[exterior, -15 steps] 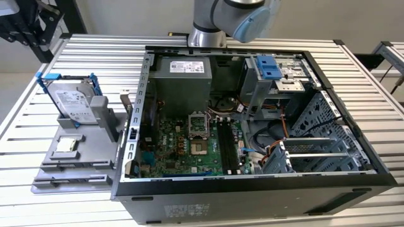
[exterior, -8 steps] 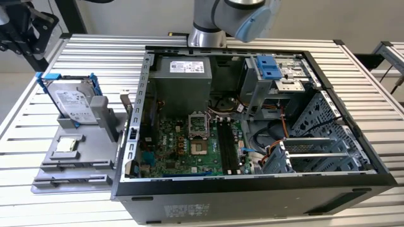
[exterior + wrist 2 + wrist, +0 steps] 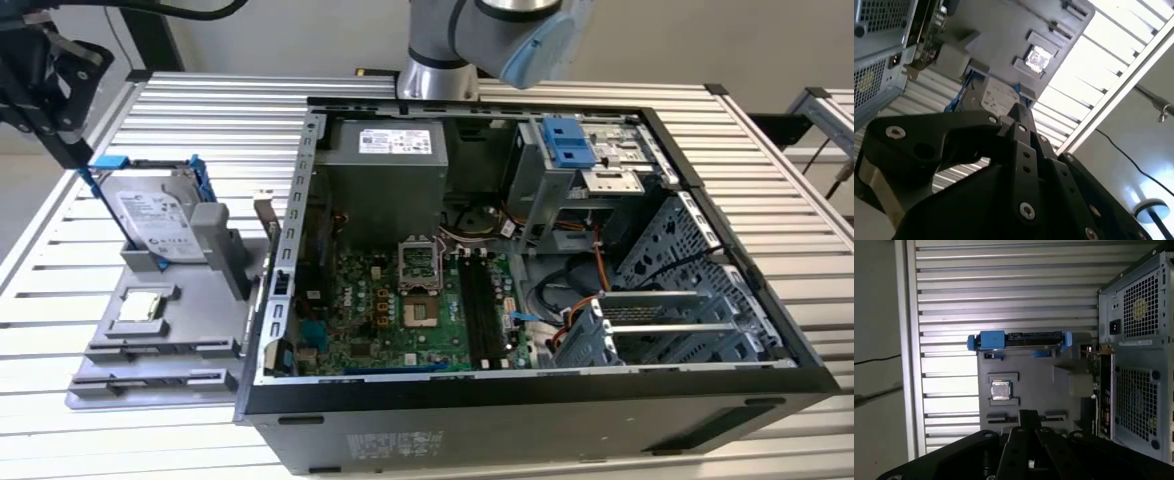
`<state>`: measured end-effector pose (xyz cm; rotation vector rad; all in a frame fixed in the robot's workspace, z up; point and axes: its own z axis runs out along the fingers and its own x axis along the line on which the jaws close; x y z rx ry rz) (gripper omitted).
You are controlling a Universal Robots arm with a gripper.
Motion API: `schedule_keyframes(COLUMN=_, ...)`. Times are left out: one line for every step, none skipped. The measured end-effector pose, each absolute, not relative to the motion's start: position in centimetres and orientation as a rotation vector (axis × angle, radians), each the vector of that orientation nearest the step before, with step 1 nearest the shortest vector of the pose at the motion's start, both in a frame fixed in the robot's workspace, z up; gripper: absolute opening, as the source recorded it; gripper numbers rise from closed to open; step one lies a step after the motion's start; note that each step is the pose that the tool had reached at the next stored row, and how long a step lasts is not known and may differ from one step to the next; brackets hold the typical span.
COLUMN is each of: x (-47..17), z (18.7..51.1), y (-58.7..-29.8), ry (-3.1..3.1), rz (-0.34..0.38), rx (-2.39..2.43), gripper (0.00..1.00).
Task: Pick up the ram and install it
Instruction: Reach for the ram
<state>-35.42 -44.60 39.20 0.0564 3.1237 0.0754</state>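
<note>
My gripper [image 3: 67,140] hangs high at the exterior view's left, above the grey holder [image 3: 200,300] beside the open computer case [image 3: 534,410]. In both wrist views its black fingers meet in one narrow tip [image 3: 1027,416] [image 3: 1021,115], with nothing visible between them. That tip lines up with a slot row of the holder, where a slim dark strip [image 3: 999,418] [image 3: 167,349] lies; it looks like the ram, though I cannot be sure. The black memory slots [image 3: 478,300] run along the green motherboard inside the case.
A silver hard drive in a blue carrier [image 3: 154,225] stands at the holder's back. A small square chip [image 3: 140,308] [image 3: 1000,390] sits in front of it. The case's rear wall [image 3: 1139,350] rises close beside the holder. The arm's base [image 3: 441,70] stands behind the case on the slatted table.
</note>
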Motion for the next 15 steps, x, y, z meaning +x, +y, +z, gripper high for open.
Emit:
schedule_keyframes(x=-35.45, z=39.2, y=-44.67, ry=3.124, rz=0.075, rx=0.045, gripper=0.0)
schedule_keyframes(x=-35.47, z=39.19, y=-44.76, ry=3.124, rz=0.076, rx=0.04, gripper=0.0)
schedule_keyframes(x=-35.49, z=39.19, y=-44.78, ry=3.124, rz=0.076, rx=0.039, gripper=0.0)
schedule_keyframes(x=-35.49, z=39.18, y=-44.8, ry=3.124, rz=0.076, rx=0.038, gripper=0.0)
schedule_keyframes(x=-35.49, z=39.18, y=-44.8, ry=3.125, rz=0.076, rx=0.038, gripper=0.0)
schedule_keyframes(x=-35.48, z=39.18, y=-44.82, ry=3.125, rz=0.076, rx=0.038, gripper=0.0)
schedule_keyframes(x=-35.48, z=39.17, y=-44.87, ry=3.125, rz=0.076, rx=0.035, gripper=0.0)
schedule_keyframes(x=-35.48, z=39.16, y=-44.92, ry=3.126, rz=0.076, rx=0.024, gripper=0.0)
schedule_keyframes(x=-35.48, z=39.16, y=-44.97, ry=3.126, rz=0.076, rx=0.014, gripper=0.0)
schedule_keyframes(x=-35.49, z=39.14, y=-45.05, ry=3.126, rz=0.076, rx=0.006, gripper=0.0)
schedule_keyframes(x=-35.49, z=39.14, y=-45.13, ry=3.126, rz=0.076, rx=0.004, gripper=0.0)
schedule_keyframes(x=-35.5, z=39.12, y=-45.21, ry=3.126, rz=0.076, rx=0.003, gripper=0.0)
schedule_keyframes(x=-35.49, z=39.11, y=-45.31, ry=3.126, rz=0.076, rx=0.003, gripper=0.0)
schedule_keyframes(x=-35.49, z=39.1, y=-45.42, ry=3.127, rz=0.076, rx=0.003, gripper=0.0)
schedule_keyframes(x=-35.49, z=39.08, y=-45.56, ry=3.127, rz=0.076, rx=0.003, gripper=0.0)
